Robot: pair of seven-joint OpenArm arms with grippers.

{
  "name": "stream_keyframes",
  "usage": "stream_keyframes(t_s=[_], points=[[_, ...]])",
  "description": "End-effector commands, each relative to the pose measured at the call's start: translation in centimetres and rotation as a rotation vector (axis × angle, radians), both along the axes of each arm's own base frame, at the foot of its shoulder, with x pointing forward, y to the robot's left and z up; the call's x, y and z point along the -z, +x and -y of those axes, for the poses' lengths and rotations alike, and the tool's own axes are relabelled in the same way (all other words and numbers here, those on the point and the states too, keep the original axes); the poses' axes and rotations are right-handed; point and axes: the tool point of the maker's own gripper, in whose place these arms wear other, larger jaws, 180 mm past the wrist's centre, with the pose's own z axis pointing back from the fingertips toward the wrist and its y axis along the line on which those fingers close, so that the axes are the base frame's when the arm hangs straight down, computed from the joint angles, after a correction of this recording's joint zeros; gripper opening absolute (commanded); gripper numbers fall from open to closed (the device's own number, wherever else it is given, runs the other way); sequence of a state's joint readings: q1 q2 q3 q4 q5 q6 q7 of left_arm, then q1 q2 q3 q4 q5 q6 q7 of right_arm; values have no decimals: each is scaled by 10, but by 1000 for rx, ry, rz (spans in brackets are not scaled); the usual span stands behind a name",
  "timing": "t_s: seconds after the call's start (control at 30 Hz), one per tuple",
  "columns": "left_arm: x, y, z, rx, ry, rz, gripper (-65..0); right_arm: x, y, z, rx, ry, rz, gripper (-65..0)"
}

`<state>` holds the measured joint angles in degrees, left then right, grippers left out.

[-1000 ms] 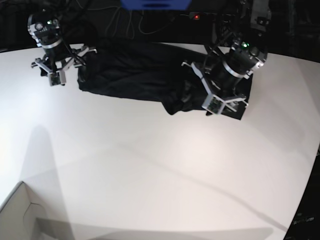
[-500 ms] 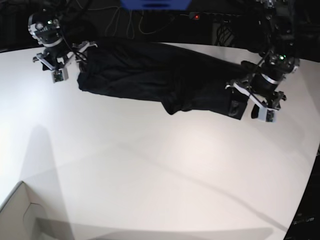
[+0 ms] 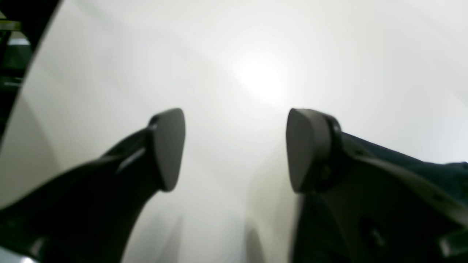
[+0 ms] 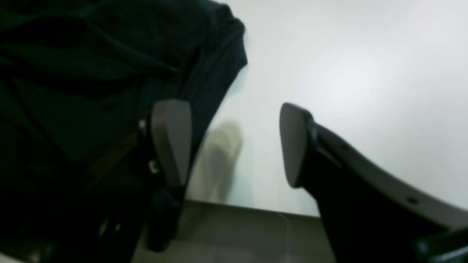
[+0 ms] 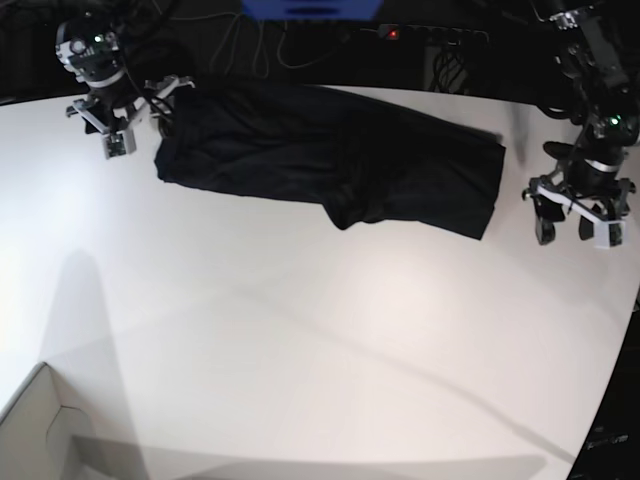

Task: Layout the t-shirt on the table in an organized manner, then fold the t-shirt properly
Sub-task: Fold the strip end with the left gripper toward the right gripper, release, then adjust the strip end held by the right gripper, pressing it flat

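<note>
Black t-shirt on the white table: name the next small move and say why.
Probably bring the open right pincer over to the nearest end of the plain black short-sleeved t-shirt and pinch it. The shirt lies stretched but bunched mid-edge on the smooth white table, and both pincers hang empty, the right pincer beside that end.

A wide white tabletop (image 5: 330,350) with a curved far edge fills most of the base view. The black t-shirt (image 5: 320,160) lies directly on it along the far side, spread lengthwise and bunched in folds near its middle. At the near left corner sits 1 pale cardboard box corner (image 5: 40,430).
</note>
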<state>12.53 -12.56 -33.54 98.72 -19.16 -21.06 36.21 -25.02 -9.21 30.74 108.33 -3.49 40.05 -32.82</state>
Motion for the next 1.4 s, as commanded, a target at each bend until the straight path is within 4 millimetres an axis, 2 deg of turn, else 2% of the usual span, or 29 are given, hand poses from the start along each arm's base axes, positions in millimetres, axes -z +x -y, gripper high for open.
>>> stream_keyframes(t_s=[0.0,0.13,0.37,0.57,0.73,0.93,1.0,1.3,1.37], points=[[-16,8,-2,17,20,47,-231,-12,7,-1,2,15,57,-262],[-15,7,-3,18,19,44,-231,-11,6,-1,3,21,55,-262],[3,8,-8,-3,-10,9,-231,-2,-5,-16,-32,48,17,-262],[4,8,-9,-4,-11,6,-231,18,-12,-20,-21,85,-31,-262],[5,6,-10,-6,-9,4,-231,29,-9,-23,-13,112,-47,-262],[5,5,-11,-10,-8,-1,-231,30,-2,-25,-13,122,-40,-273],[5,4,-11,-9,-7,-1,-231,30,-1,-25,-13,122,-38,-310],[5,4,-12,-10,-6,-3,-231,30,-1,-25,-13,123,-38,-650],[5,4,-12,-11,-7,-3,-231,28,6,-25,-14,123,-22,-650]])
